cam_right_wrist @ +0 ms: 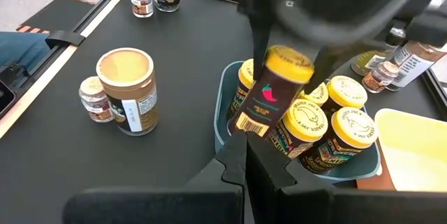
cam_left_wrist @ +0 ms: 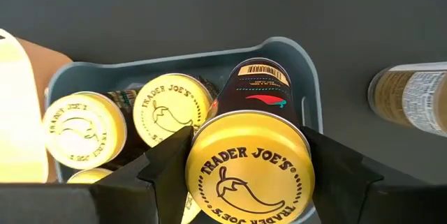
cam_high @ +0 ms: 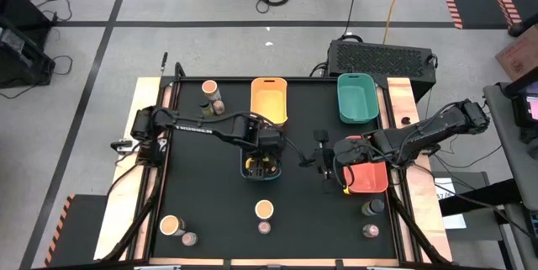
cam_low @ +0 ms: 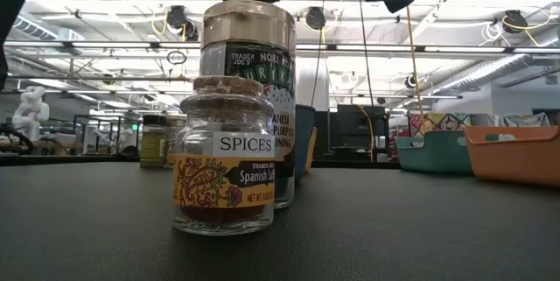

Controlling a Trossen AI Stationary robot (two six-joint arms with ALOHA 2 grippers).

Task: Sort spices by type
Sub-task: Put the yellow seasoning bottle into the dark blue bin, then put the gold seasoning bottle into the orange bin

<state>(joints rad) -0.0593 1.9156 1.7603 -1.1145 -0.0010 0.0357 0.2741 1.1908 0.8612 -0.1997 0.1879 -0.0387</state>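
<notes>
So the left gripper (cam_left_wrist: pixel 248 172) is clamped on a yellow-lidded Trader Joe's jar (cam_left_wrist: pixel 249 172), one dark finger on each side of the lid, holding it tilted right over the blue tray (cam_left_wrist: pixel 311 77) in the middle of the table. In the right wrist view you can see that jar (cam_right_wrist: pixel 272 91) hanging at an angle above the others, chili-pepper label facing out. The tray already has several more yellow-lidded jars (cam_right_wrist: pixel 349 123) standing upright in it, packed close together.

The right gripper (cam_high: pixel 326 162) sits just to the right of the blue tray, near the red tray (cam_high: pixel 370 177), with its fingers pressed together and nothing in them.

Rest of the spices are scattered around: a wide peach-topped tub (cam_high: pixel 264 210) with a small jar (cam_high: pixel 264 228) just beside it at the near edge, another tub-and-jar pair (cam_high: pixel 171 225) at the near left corner, more jars (cam_high: pixel 212 97) at the far left. The yellow tray (cam_high: pixel 269 100) and green tray (cam_high: pixel 356 97) sit along the far side. The low view is mostly filled by a "Spices" saffron jar (cam_low: pixel 223 163) standing in front of a taller seasoning jar (cam_low: pixel 254 49).
</notes>
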